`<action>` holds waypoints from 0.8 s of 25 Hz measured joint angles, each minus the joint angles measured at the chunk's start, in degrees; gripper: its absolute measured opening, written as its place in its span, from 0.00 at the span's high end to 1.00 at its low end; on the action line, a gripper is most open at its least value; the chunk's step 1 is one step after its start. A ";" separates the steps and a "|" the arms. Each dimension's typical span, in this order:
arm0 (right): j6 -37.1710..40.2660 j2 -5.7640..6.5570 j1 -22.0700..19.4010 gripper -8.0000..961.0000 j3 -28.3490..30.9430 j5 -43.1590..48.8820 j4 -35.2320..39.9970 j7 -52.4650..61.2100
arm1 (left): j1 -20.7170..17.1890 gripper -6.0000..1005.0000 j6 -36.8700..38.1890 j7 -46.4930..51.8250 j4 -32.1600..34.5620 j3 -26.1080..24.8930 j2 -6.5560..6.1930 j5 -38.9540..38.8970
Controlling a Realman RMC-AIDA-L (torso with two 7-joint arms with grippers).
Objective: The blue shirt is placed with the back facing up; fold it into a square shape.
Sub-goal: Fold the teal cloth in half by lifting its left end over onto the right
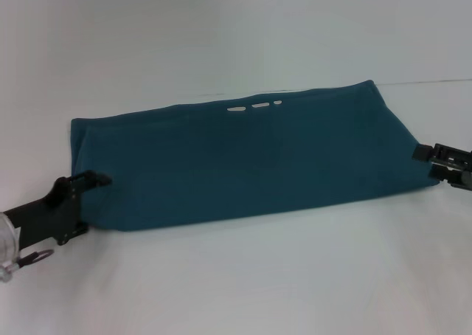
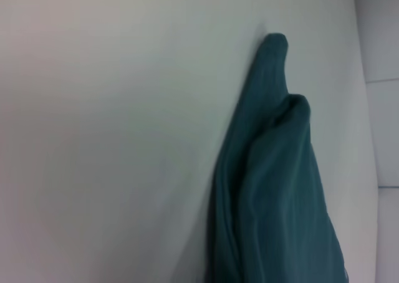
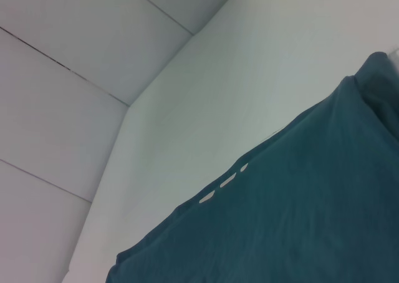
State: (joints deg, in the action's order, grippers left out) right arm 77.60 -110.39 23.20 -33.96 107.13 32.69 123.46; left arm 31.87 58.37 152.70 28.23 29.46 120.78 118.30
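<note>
My left gripper (image 1: 94, 180) sits at the near left corner of the blue shirt (image 1: 251, 161), fingertips touching or just over the cloth edge; it stands open and does not grip the cloth. My right gripper (image 1: 426, 158) is at the shirt's right end, at the near corner, black fingers against the fabric; it stands open too, grip not readable. Neither wrist view shows its own fingers. The shirt lies flat on the white table (image 1: 236, 283) as a long band running left to right, far right end angled further from me, dark teal, plain side up, mostly smooth with faint creases. Along the far edge near the middle, three small white marks (image 1: 254, 105) peek out, looks like print from a lower layer. Sleeves are not visible, so they seem tucked inside. The left wrist view shows the shirt (image 2: 274, 189) as stacked folded layers with two rounded fold ends on the white surface. The right wrist view shows the shirt (image 3: 299, 214) wide and flat, the same three white marks (image 3: 224, 182) at its edge, one corner lifted slightly, and panel seams in the white surface beyond the cloth.
</note>
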 joint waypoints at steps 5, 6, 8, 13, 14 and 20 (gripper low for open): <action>0.00 0.00 0.00 0.11 0.58 0.00 0.00 0.01 | 0.53 0.39 0.58 -0.21 0.22 1.31 -0.10 0.32; 0.00 0.00 0.00 0.11 0.59 0.00 0.00 0.01 | 0.53 0.43 0.64 -0.20 0.24 1.33 -0.12 0.30; 0.00 0.00 0.00 0.12 0.64 0.00 0.00 0.02 | 0.49 0.49 0.67 -0.23 0.29 1.34 -0.13 0.12; 0.00 0.00 0.00 0.12 0.71 0.00 0.01 0.02 | 0.07 0.59 0.81 -0.44 0.41 1.21 -0.12 0.05; 0.00 0.00 0.00 0.12 0.73 0.00 0.00 0.02 | 0.00 0.61 0.82 -0.54 0.42 1.16 -0.12 0.04; 0.00 0.00 0.00 0.12 0.91 0.00 0.00 0.02 | -0.10 0.76 0.88 -2.50 0.58 1.15 -0.07 0.00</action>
State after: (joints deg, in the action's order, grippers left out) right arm 77.61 -110.39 23.20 -33.04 107.14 32.69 123.49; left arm 31.78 59.25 150.20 28.80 30.61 120.71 118.30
